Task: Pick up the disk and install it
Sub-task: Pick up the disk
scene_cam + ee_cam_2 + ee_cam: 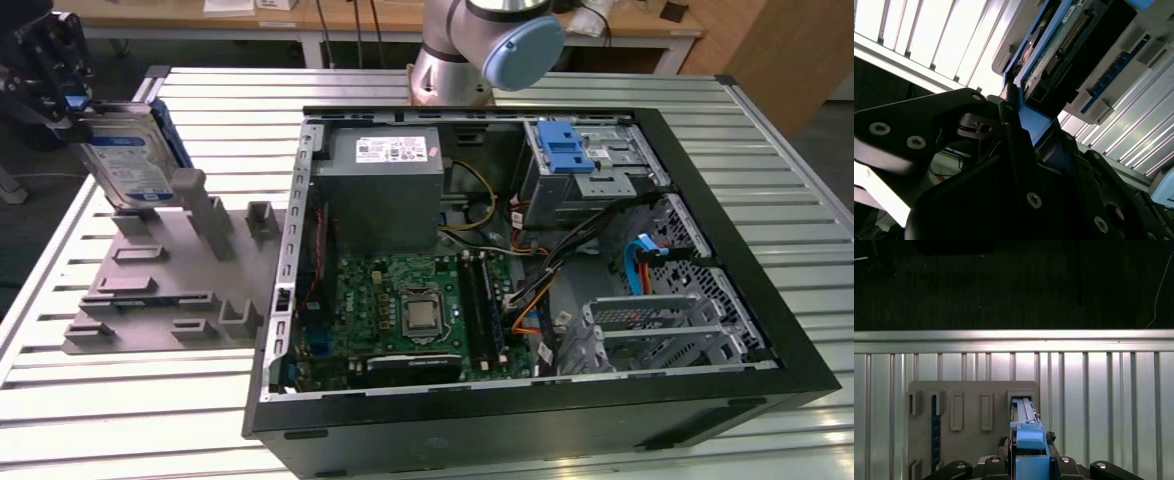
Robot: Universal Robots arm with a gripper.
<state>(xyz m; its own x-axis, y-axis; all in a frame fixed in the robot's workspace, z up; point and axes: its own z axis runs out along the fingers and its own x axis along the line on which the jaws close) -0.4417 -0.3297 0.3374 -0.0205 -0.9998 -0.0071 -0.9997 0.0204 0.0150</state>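
Note:
The disk [127, 160] stands upright on edge at the exterior view's far left, its white-and-blue label facing the camera and a blue bracket round it. My gripper [63, 98] is shut on its upper end. The disk's lower edge sits at a slot of the grey holder stand [160, 300]; I cannot tell whether it is clear of the slot. In the first wrist view the blue bracket edge of the disk [1029, 437] runs between the black fingers [961, 467]. The second wrist view shows the disk's [1064, 45] circuit-board side clamped by the gripper [1019, 130].
An open computer case [747, 300] lies to the stand's right, with a motherboard [414, 310], a grey power supply [387, 180], cables, and a drive bay with a bright blue latch [567, 150]. The arm's base [481, 50] stands behind the case. The slatted metal table [134, 420] ends just left of the stand.

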